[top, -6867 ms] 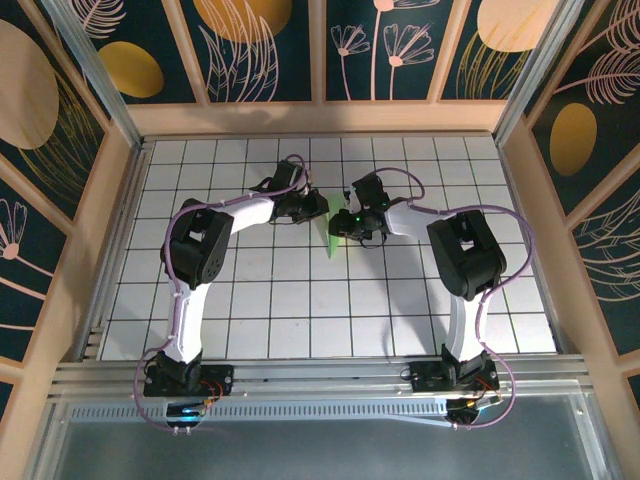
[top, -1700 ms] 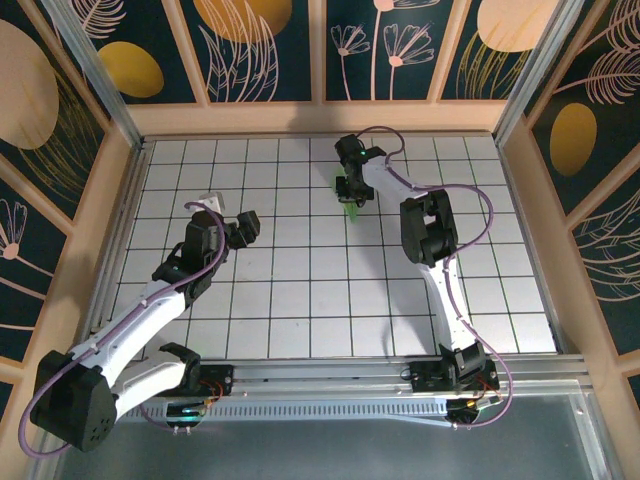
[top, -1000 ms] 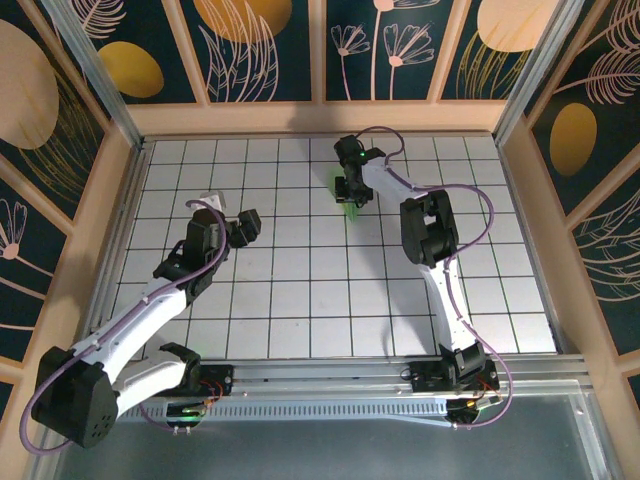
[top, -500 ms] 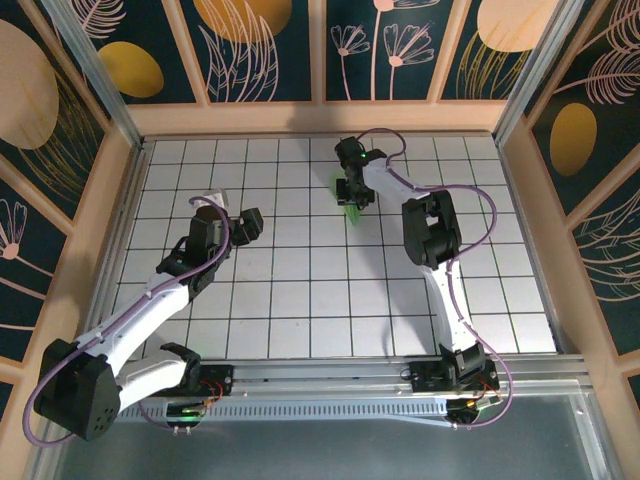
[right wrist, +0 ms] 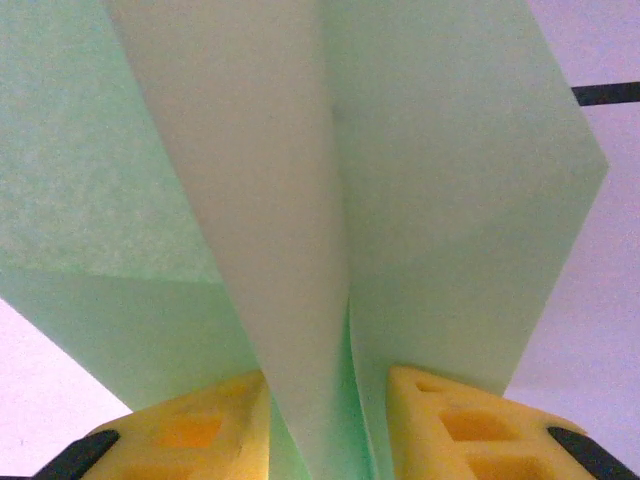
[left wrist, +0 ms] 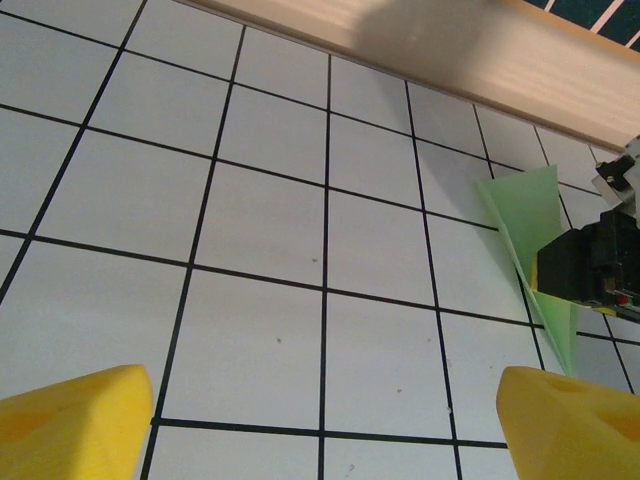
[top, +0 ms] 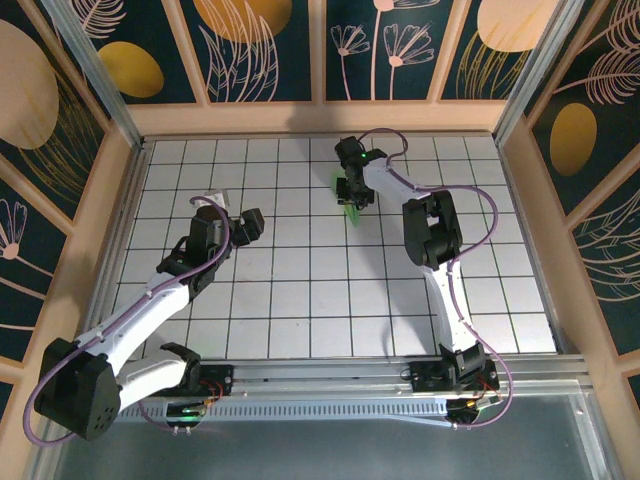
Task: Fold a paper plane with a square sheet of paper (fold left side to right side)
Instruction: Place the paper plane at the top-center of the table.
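– Green plane (right wrist: 330, 200) at the table's (top: 300, 290) far middle; right fingers (right wrist: 460, 425) straddle its keel, still apart, long axis running away from them.
– Noted; left fingers (left wrist: 70, 420) spread, empty, well off leftward.

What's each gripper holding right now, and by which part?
The right gripper holds nothing yet, its fingers apart on either side of the paper plane's centre fold; the left gripper is open, holding nothing.

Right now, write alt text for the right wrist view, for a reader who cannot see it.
A pale-green paper plane, close up, its raised centre fold loosely between the two yellow fingers of the right gripper at the bottom. White table with one black grid line shows at the right.
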`<act>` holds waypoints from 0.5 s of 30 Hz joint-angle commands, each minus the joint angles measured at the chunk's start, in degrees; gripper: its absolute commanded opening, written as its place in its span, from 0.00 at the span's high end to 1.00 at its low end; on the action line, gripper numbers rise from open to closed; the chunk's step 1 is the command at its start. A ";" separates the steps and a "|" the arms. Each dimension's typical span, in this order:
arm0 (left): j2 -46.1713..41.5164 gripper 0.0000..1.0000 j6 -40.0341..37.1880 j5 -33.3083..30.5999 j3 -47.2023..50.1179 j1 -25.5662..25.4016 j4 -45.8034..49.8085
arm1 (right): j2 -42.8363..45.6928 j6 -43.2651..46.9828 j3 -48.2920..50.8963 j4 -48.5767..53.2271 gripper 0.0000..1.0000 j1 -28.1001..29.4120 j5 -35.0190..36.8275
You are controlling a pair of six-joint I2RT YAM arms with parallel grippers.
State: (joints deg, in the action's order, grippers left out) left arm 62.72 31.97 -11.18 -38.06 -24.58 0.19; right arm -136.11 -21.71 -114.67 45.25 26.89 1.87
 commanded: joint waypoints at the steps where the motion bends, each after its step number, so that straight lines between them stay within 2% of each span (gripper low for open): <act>1: 0.38 0.11 0.69 0.36 -1.40 0.19 -0.99 | 3.25 -2.08 0.90 0.15 0.67 0.51 -0.60; 15: 0.82 0.11 1.01 0.81 -1.40 0.23 -1.24 | 3.51 -4.98 2.08 -1.11 0.79 1.46 -2.59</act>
State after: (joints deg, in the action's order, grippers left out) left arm 63.20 32.21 -10.92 -38.06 -24.58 0.19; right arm -136.00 -24.84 -113.45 44.77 27.66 0.30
